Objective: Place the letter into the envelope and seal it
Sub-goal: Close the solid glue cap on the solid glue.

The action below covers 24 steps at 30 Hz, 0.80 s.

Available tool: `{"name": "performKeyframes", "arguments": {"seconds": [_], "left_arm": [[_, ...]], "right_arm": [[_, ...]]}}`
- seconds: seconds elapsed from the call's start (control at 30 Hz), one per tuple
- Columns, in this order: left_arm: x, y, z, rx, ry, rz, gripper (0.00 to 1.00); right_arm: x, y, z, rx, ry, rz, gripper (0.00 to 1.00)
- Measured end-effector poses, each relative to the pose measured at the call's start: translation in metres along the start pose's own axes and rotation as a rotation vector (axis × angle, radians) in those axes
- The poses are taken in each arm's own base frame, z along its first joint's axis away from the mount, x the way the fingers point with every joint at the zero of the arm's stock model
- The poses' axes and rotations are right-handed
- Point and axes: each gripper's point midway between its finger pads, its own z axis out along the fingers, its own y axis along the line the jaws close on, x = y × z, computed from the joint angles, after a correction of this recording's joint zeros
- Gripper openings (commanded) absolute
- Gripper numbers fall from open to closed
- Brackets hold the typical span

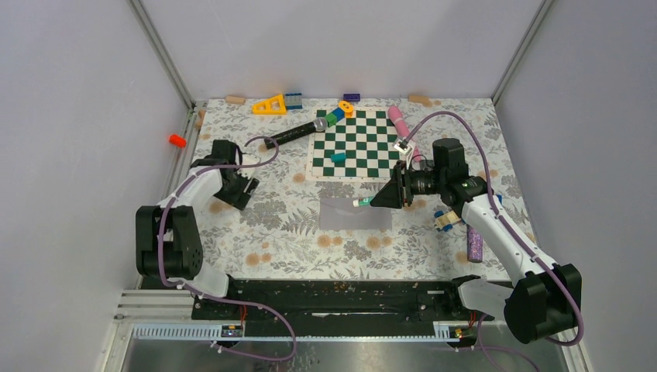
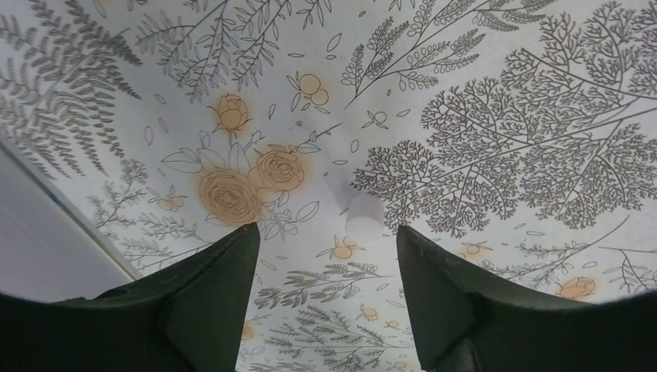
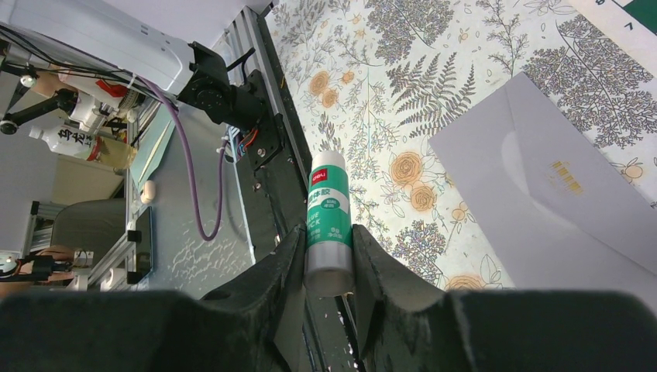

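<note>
On the right arm the jaws are squeezing a glue stick near its bottom end. Seen from above, its tip shows over the envelope. The grey envelope lies flat on the flowery surface, in the middle, just below the chess board. On the left arm the jaws are open and hold nothing. They hang over the surface, well away from the envelope.

Nothing is pinning the envelope down, so a push from the glue could make it slide or crumple. The stick is round and smooth, so it might tip or slip in the jaws when pressed. I cannot see the letter, and I cannot tell if the flap is open. Gluing it shut with no letter inside would spoil the job.
</note>
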Motion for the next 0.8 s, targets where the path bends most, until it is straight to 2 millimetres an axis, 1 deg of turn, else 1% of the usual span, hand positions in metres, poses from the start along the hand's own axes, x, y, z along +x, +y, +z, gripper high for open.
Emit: {"name": "performKeyframes", "arguments": {"seconds": [0.17, 0.23, 0.43, 0.8], "left_arm": [[0.006, -0.006, 0.015, 0.044, 0.038, -0.013, 0.62], [0.007, -0.008, 0.018, 0.059, 0.044, -0.014, 0.56], [0.006, -0.011, 0.021, 0.076, 0.043, -0.015, 0.49], [0.012, -0.014, 0.029, 0.092, 0.074, -0.014, 0.43]], "right_arm": [[0.000, 0.000, 0.000, -0.001, 0.000, -0.001, 0.07], [0.000, 0.000, 0.000, -0.002, 0.000, -0.001, 0.07], [0.000, 0.000, 0.000, -0.002, 0.000, 0.000, 0.07], [0.000, 0.000, 0.000, -0.003, 0.000, 0.000, 0.07]]}}
